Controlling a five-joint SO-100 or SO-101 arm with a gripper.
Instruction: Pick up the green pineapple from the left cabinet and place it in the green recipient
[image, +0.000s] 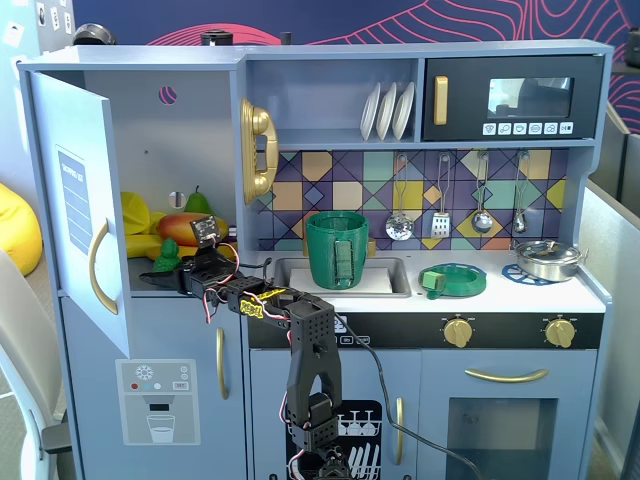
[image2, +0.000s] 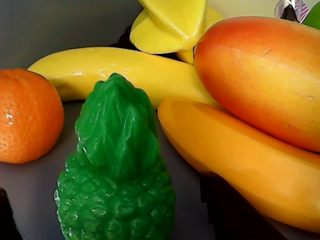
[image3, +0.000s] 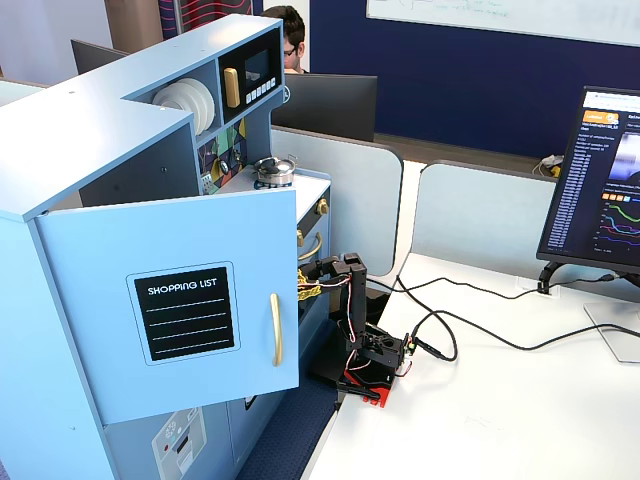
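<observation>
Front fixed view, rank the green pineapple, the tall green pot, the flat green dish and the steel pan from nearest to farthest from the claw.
From the claw, reaching into the open left cabinet:
1. Green pineapple, right at the claw on the cabinet shelf.
2. Green pot, to the right, at the sink.
3. Flat green dish, farther right on the counter.
4. Steel pan, far right.
</observation>
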